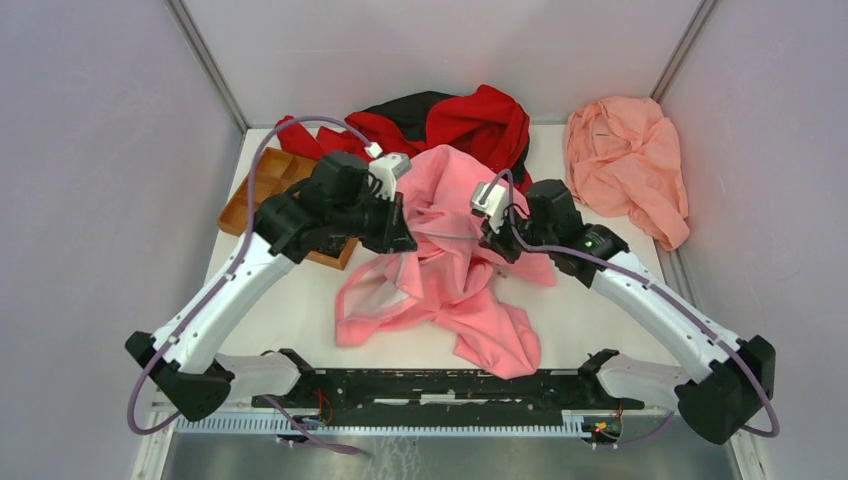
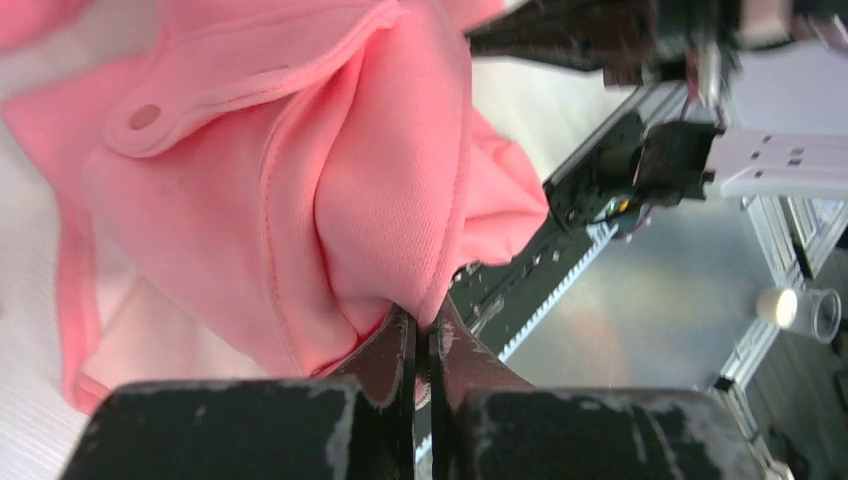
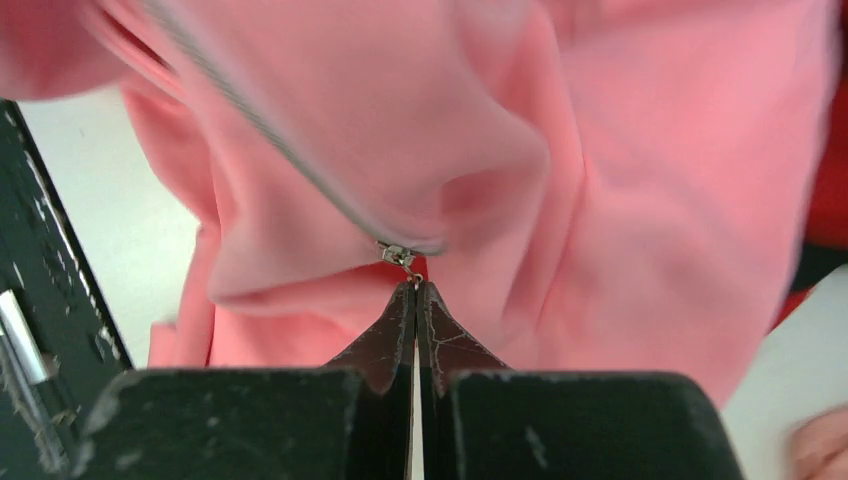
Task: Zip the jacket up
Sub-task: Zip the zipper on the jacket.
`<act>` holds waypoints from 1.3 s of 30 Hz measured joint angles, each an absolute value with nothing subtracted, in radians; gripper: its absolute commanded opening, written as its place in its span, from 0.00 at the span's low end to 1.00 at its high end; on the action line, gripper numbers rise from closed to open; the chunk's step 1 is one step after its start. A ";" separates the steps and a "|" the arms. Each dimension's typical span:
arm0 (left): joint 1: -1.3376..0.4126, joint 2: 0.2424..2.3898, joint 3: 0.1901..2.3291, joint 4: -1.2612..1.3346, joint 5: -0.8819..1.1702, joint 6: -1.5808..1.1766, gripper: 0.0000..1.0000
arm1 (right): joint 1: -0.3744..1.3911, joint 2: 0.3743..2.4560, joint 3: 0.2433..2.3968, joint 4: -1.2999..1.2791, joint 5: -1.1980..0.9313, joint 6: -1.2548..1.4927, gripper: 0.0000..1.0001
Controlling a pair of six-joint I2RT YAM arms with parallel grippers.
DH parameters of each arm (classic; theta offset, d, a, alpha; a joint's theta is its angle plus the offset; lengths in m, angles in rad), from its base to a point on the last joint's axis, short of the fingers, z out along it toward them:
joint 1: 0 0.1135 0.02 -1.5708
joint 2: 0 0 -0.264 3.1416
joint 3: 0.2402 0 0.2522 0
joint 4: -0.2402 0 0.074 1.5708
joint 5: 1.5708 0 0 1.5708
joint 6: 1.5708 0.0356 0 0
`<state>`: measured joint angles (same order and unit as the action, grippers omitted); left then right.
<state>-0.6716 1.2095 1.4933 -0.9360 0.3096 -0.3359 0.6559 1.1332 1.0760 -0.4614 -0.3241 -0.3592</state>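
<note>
Left gripper (image 2: 421, 335): jaws are pressing almost together, pinching one fold of the jacket (image 1: 450, 270). The jacket is lying crumpled at mid-table between the two arms. Right gripper (image 3: 416, 295): jaws are meeting tightly on the single zipper pull (image 3: 400, 257). Behind, left to right:
- one wooden tray (image 1: 265, 182), partly hiding under the left arm
- one red-and-black garment (image 1: 470, 120)
- one peach cloth (image 1: 625, 165)

The jacket's sleeves are proving hard to tell apart.

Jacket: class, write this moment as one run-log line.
left gripper shut on jacket fold | right gripper shut on zipper pull | jacket bunched, not flat
</note>
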 measured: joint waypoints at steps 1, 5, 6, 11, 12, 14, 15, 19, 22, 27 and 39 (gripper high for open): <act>-0.672 1.222 1.461 -0.934 0.332 -0.336 0.02 | 0.610 1.144 1.000 -0.471 -0.361 -0.326 0.00; -0.672 1.255 1.412 -0.945 0.361 -0.330 0.02 | 0.477 1.166 0.892 -0.477 -0.449 -0.266 0.00; -0.672 1.260 1.412 -0.945 0.358 -0.327 0.02 | 0.456 1.166 0.878 -0.476 -0.472 -0.256 0.00; -0.667 1.261 1.440 -0.953 0.324 -0.305 0.02 | 0.390 1.166 0.874 -0.423 -0.551 -0.249 0.00; -0.665 1.261 1.449 -0.954 0.319 -0.303 0.02 | 0.380 1.166 0.874 -0.411 -0.564 -0.252 0.00; -0.660 1.261 1.468 -0.957 0.315 -0.299 0.02 | 0.360 1.166 0.874 -0.398 -0.575 -0.261 0.00; -0.657 1.261 1.480 -0.957 0.314 -0.298 0.02 | 0.352 1.166 0.874 -0.391 -0.582 -0.264 0.00; -0.655 1.261 1.537 -0.965 0.294 -0.298 0.02 | 0.329 1.174 0.916 -0.375 -0.612 -0.268 0.00; -0.648 1.260 1.609 -0.963 0.266 -0.299 0.02 | 0.317 1.204 1.020 -0.376 -0.617 -0.265 0.00; -0.640 1.228 1.720 -0.945 0.181 -0.301 0.02 | 0.295 1.236 1.267 -0.374 -0.610 -0.254 0.00; -0.638 1.119 1.517 -0.891 0.106 -0.301 0.02 | 0.266 1.134 0.833 -0.248 -0.657 -0.222 0.00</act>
